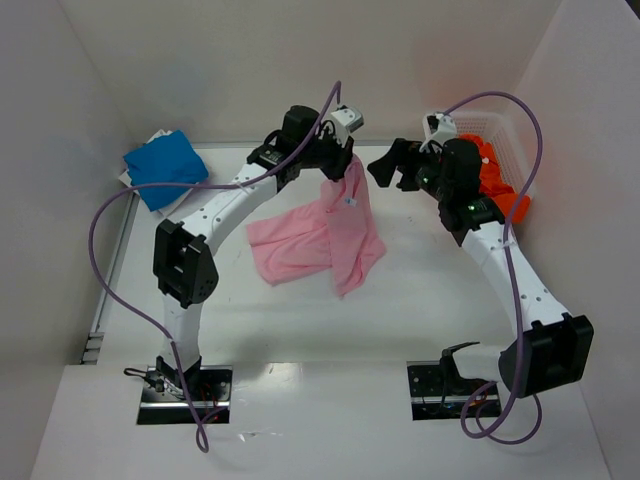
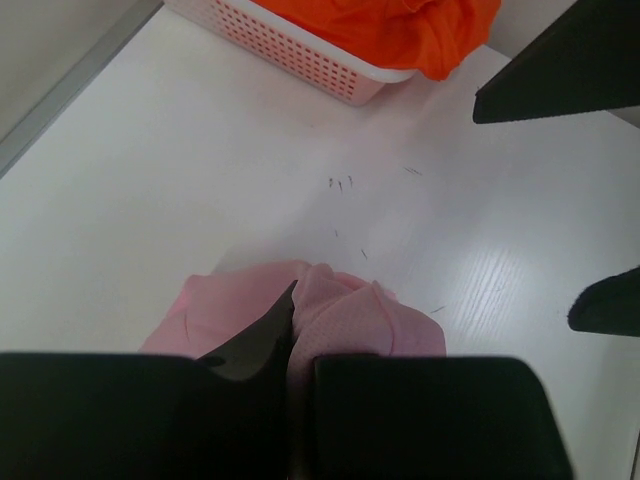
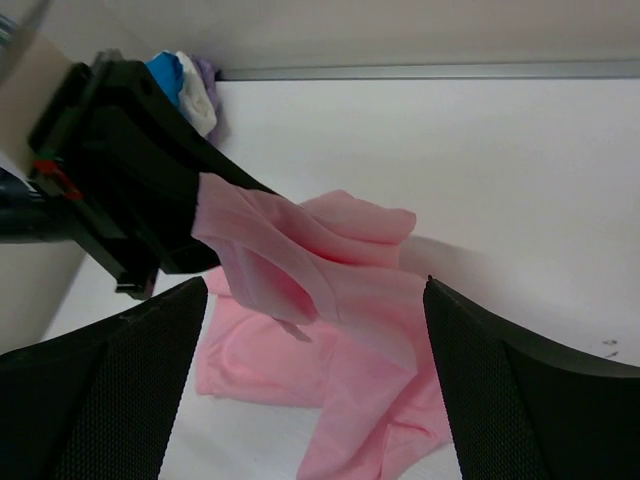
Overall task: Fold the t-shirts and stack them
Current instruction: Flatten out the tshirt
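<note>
The light pink t-shirt (image 1: 320, 235) hangs from my left gripper (image 1: 347, 165), which is shut on a bunched fold of it (image 2: 340, 300); the lower part trails crumpled on the table. In the left wrist view pink cloth sits pinched in the left gripper (image 2: 300, 340). My right gripper (image 1: 390, 168) stands open just to the right of the raised cloth, touching nothing; the right wrist view shows the right gripper (image 3: 315, 285) wide apart, with the pink t-shirt (image 3: 370, 400) beyond. A folded bright blue t-shirt (image 1: 165, 170) lies at the far left. The orange t-shirt (image 1: 497, 185) fills the basket.
The white mesh basket (image 1: 500, 130) stands at the far right against the wall, also seen as the basket (image 2: 300, 60) in the left wrist view. A pale cloth (image 3: 200, 100) lies by the blue t-shirt (image 3: 163, 72). Walls close in the table on three sides.
</note>
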